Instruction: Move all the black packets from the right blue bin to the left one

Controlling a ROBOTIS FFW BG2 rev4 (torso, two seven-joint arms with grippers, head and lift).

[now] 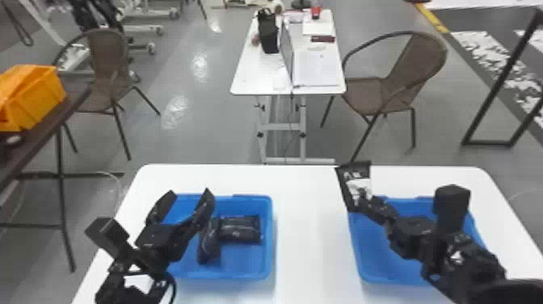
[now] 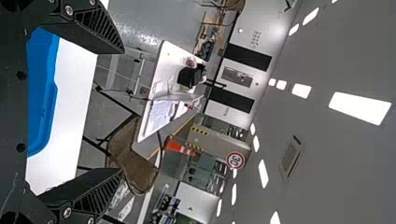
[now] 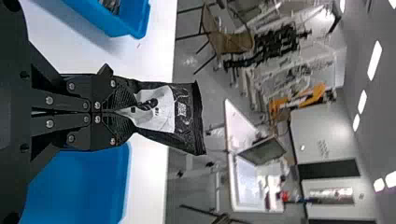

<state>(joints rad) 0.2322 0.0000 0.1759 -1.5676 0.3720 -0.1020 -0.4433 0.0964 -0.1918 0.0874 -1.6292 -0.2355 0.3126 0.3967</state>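
Observation:
In the head view my right gripper [image 1: 365, 204] is shut on a black packet [image 1: 355, 186], held up at the inner back corner of the right blue bin [image 1: 404, 258]. The right wrist view has the packet [image 3: 180, 116] pinched between the closed fingers of my right gripper [image 3: 114, 112]. My left gripper [image 1: 184, 198] stands open above the left part of the left blue bin [image 1: 246, 273]; in the left wrist view the same gripper [image 2: 121, 109] has its fingers wide apart with nothing between them. Two black packets [image 1: 240, 229] lie in the left bin.
Both bins stand on a white table [image 1: 313, 234], with a strip of tabletop between them. Behind it are a second white table [image 1: 258, 77] and brown chairs [image 1: 420, 60]. An orange crate [image 1: 36, 97] sits on a dark table at the left.

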